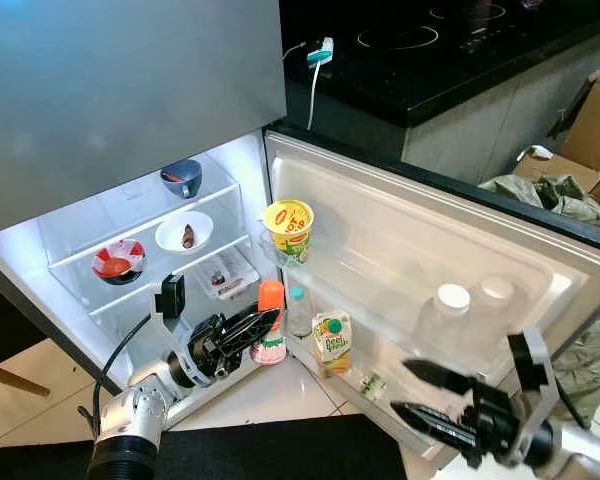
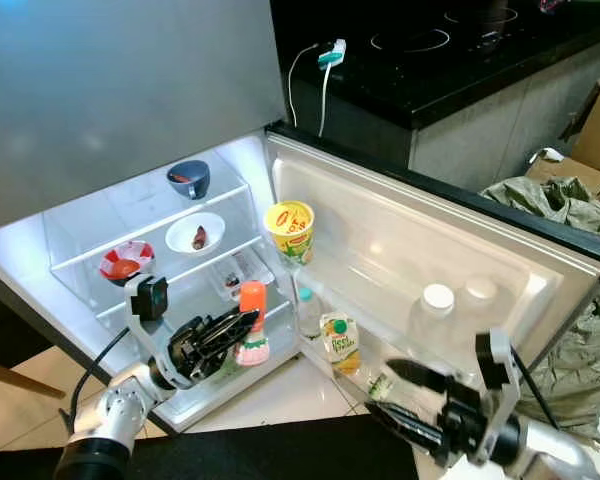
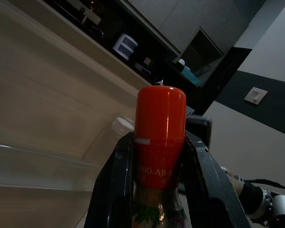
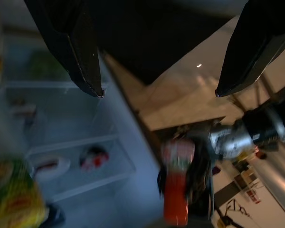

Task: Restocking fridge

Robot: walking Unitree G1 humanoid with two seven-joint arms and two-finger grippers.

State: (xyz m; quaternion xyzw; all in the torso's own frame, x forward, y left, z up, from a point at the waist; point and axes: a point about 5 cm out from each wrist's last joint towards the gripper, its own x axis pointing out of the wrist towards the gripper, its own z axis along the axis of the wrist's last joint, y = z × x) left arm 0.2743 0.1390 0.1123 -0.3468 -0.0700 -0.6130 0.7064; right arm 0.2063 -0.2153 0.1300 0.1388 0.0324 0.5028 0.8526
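The left gripper (image 1: 263, 322) pinches an orange-capped seasoning bottle with a printed label (image 1: 270, 322) between its two black fingers (image 3: 115, 185), holding it upright low in front of the open fridge (image 1: 100, 215), just beside the door shelf. On that open door (image 1: 400, 240) stand a yellow instant-noodle cup (image 1: 289, 229), a small clear bottle (image 1: 298, 310) and a green-and-yellow juice carton (image 1: 332, 343). The right gripper (image 1: 420, 392) hangs near the door's lower edge, fingers spread apart and empty.

Right tool (image 4: 159, 57) fingers spread apart. Beyond them, blurred: orange-capped bottle (image 4: 175, 187) gripped by left tool (image 4: 194, 178), near fridge shelves (image 4: 80, 142).
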